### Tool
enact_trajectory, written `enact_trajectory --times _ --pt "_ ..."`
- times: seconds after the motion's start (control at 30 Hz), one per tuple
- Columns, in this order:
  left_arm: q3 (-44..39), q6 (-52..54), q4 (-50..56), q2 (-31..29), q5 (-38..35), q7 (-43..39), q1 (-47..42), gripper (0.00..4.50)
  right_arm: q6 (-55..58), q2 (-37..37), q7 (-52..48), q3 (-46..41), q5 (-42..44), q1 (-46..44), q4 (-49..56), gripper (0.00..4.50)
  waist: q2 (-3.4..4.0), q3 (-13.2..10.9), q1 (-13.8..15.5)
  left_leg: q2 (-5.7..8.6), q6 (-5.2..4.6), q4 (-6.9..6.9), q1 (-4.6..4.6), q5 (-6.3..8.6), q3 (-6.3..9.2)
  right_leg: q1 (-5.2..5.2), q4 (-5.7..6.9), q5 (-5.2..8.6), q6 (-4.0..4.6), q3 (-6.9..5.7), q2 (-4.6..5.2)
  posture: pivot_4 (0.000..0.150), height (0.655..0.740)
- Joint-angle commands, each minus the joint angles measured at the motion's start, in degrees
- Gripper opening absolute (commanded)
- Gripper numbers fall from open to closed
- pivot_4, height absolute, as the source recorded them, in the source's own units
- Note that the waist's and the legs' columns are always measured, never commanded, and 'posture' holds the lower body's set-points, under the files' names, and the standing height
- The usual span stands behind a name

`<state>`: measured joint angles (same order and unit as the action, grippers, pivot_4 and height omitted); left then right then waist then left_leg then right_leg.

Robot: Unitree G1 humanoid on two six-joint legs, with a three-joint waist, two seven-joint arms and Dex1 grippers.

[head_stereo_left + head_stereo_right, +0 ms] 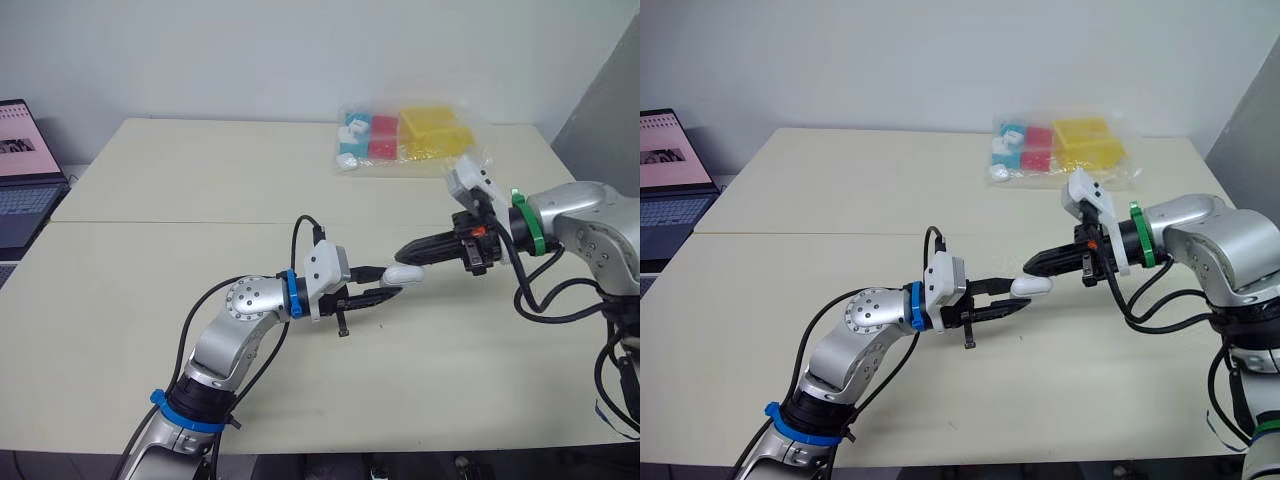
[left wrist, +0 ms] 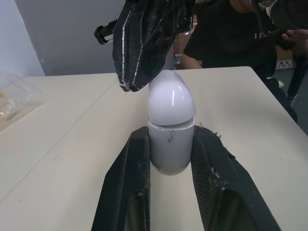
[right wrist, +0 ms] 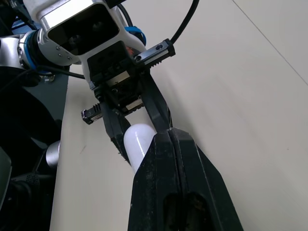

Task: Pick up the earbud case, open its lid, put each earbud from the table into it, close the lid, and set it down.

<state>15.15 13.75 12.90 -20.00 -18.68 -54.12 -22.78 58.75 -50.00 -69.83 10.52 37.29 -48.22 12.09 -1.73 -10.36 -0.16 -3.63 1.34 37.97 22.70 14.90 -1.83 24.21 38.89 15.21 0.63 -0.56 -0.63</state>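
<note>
The white earbud case (image 1: 405, 275) is held above the table's middle, clamped between the two black fingers of my left gripper (image 1: 392, 281). In the left wrist view the case (image 2: 171, 130) stands between the fingers (image 2: 132, 163), and a thin dark gap shows under its rounded lid. My right gripper (image 1: 405, 252) comes in from the right with its fingers pressed together. Its tip touches the lid's upper side, seen close in the left wrist view (image 2: 144, 43). In the right wrist view the case (image 3: 139, 142) lies just past the shut fingertips.
A clear plastic bag (image 1: 405, 140) of coloured blocks lies at the back right of the table. An open laptop (image 1: 20, 170) stands off the table's left side. A seam (image 1: 200, 222) runs across the tabletop. A person (image 2: 226, 33) sits beyond the right table edge.
</note>
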Motion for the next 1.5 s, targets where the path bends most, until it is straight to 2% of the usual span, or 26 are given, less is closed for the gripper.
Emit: enact_trajectory --times 0.03,0.37,0.5,0.57,0.63,0.7,0.87,0.9,0.97,1.03,1.23,1.27,1.43,1.5 --pt "-0.79 -0.53 2.34 0.52 -0.58 1.04 -0.91 0.8 -0.02 -1.01 -0.67 -0.31 0.24 0.82 1.85 0.0 0.0 0.0 -0.02 0.0 0.0 0.0 0.0 0.0 0.0 0.0 0.0 0.0 0.0 0.01 0.0 0.15 0.74" --pt "-1.67 1.08 2.27 2.01 -1.77 2.27 -1.19 0.8 -2.49 -1.91 0.81 0.44 -1.81 5.36 3.91 0.0 0.0 0.0 0.01 0.0 0.0 0.0 0.0 0.0 0.0 -0.01 0.0 0.0 0.0 0.0 0.0 0.15 0.74" --pt "-3.48 7.16 1.27 3.84 -4.9 4.43 -1.87 0.8 -8.98 -1.04 4.1 -1.74 -5.41 6.53 4.74 0.0 0.0 0.0 -0.01 0.0 0.0 0.0 -0.01 0.0 0.0 0.0 0.01 0.0 -0.01 0.01 0.0 0.15 0.74" --pt "-4.31 13.69 -0.27 4.77 -7.5 5.95 -2.81 0.8 -13.0 -2.54 4.55 -3.77 -7.14 8.89 6.41 0.0 0.0 0.0 0.0 0.0 0.0 0.01 0.0 0.0 0.01 -0.01 0.01 0.0 -0.01 -0.01 0.0 0.15 0.74" --pt "-5.97 22.97 -2.78 6.58 -11.08 9.39 -4.53 0.8 -16.62 -4.66 4.62 -6.06 -8.65 12.87 8.76 0.0 0.0 0.0 0.31 0.01 0.0 0.01 0.01 0.0 0.03 -0.02 0.01 0.01 -0.02 -0.03 -0.01 0.15 0.74" --pt "-6.3 27.95 -4.45 6.44 -12.29 10.11 -5.81 0.8 -18.0 -4.42 6.14 -7.95 -8.56 15.44 10.63 0.0 -0.01 0.0 0.14 0.01 0.0 0.04 0.04 0.0 0.07 -0.04 -0.02 0.01 -0.02 -0.09 0.0 0.15 0.74" --pt "-7.03 40.64 -14.91 7.72 -14.63 10.8 -11.92 0.8 -23.72 -1.62 17.56 -12.37 -15.39 28.65 19.88 0.0 -0.02 0.01 0.06 0.03 0.02 0.04 0.02 -0.01 0.08 -0.05 0.0 0.01 -0.03 -0.07 -0.01 0.15 0.74" --pt "-6.87 42.31 -16.43 7.53 -15.03 9.86 -12.89 0.8 -21.77 -2.66 18.54 -12.07 -16.08 30.61 21.3 0.0 -0.02 0.01 -0.01 0.04 0.02 0.04 0.01 -0.01 0.07 -0.05 0.03 0.01 -0.03 -0.05 -0.01 0.15 0.74" --pt "-6.76 44.44 -19.02 7.27 -15.68 8.13 -14.29 0.8 -19.08 -4.52 19.94 -11.46 -17.56 33.47 23.43 0.0 -0.02 0.0 -0.25 0.04 0.03 0.04 0.0 -0.02 0.05 -0.03 0.04 0.01 -0.03 -0.01 -0.01 0.15 0.74" --pt "-5.53 45.41 -22.68 6.68 -14.89 6.38 -15.75 0.8 -16.14 -3.41 22.45 -12.52 -16.58 35.11 25.21 0.0 -0.03 0.01 -0.19 0.05 0.04 0.04 -0.05 -0.02 0.04 -0.05 0.07 0.01 -0.03 -0.01 0.0 0.15 0.74" --pt "-3.42 41.43 -32.01 7.37 -10.07 4.88 -18.7 0.8 -14.87 -1.13 26.93 -13.74 -16.74 39.48 29.97 0.0 -0.01 0.02 -0.2 0.04 0.04 0.03 -0.12 -0.02 0.07 -0.08 0.11 0.0 -0.03 -0.03 -0.04 0.15 0.74" --pt "-3.25 41.61 -32.35 7.26 -9.86 4.27 -18.71 1.52 -14.78 -1.1 27.14 -13.8 -16.7 39.91 30.28 0.0 -0.01 0.02 -0.2 0.04 0.04 0.03 -0.12 -0.02 0.06 -0.08 0.1 0.0 -0.03 -0.01 -0.04 0.15 0.74" --pt "-1.08 41.13 -29.51 3.34 -7.57 1.71 -15.98 2.9 -14.78 -1.15 27.33 -14.04 -16.32 40.73 30.42 0.0 -0.01 0.02 -0.34 0.04 0.04 0.02 -0.12 -0.02 0.02 -0.08 0.06 0.01 -0.03 0.03 -0.04 0.15 0.74" --pt "0.13 39.21 -24.13 -2.06 -5.84 0.29 -12.36 3.48 -15.71 -1.8 26.48 -13.61 -16.56 40.68 30.09 0.0 -0.01 0.02 -0.56 0.02 0.04 0.01 -0.16 -0.02 0.03 -0.1 0.07 0.01 -0.03 0.03 -0.04 0.15 0.74"
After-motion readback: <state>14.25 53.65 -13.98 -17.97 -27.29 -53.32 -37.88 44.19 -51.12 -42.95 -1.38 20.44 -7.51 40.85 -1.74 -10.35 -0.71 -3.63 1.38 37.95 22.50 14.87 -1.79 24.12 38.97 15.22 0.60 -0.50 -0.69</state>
